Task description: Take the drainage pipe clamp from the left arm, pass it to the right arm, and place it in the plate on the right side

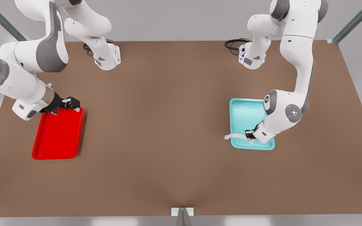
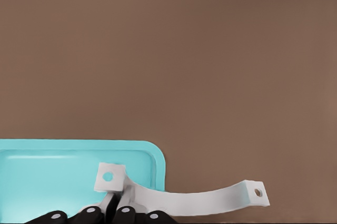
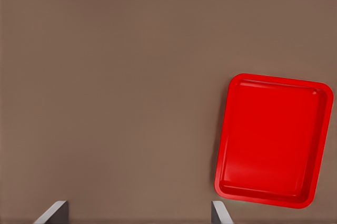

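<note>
The pipe clamp [image 1: 235, 136] is held by the left gripper [image 1: 249, 135] over the near corner of the teal tray [image 1: 245, 113], on the front view's right. The white strap sticks out past the tray's rim, so one flared tab hangs above the brown table [image 1: 168, 141] while the other end sits between the black fingers. In the left wrist view the clamp [image 2: 179, 195] curves away from the gripper [image 2: 113, 214], whose jaws are pinched narrow on the strap near one holed tab, with the teal tray [image 2: 152, 155] just below it.

The right gripper [image 1: 66, 104] hangs at the far corner of the red tray [image 1: 57, 133], on the front view's left, holding nothing. In the right wrist view its grey fingertips [image 3: 52, 213] stand wide apart, with the red tray [image 3: 274, 137] lying on the table beyond them. The two trays are well apart.
</note>
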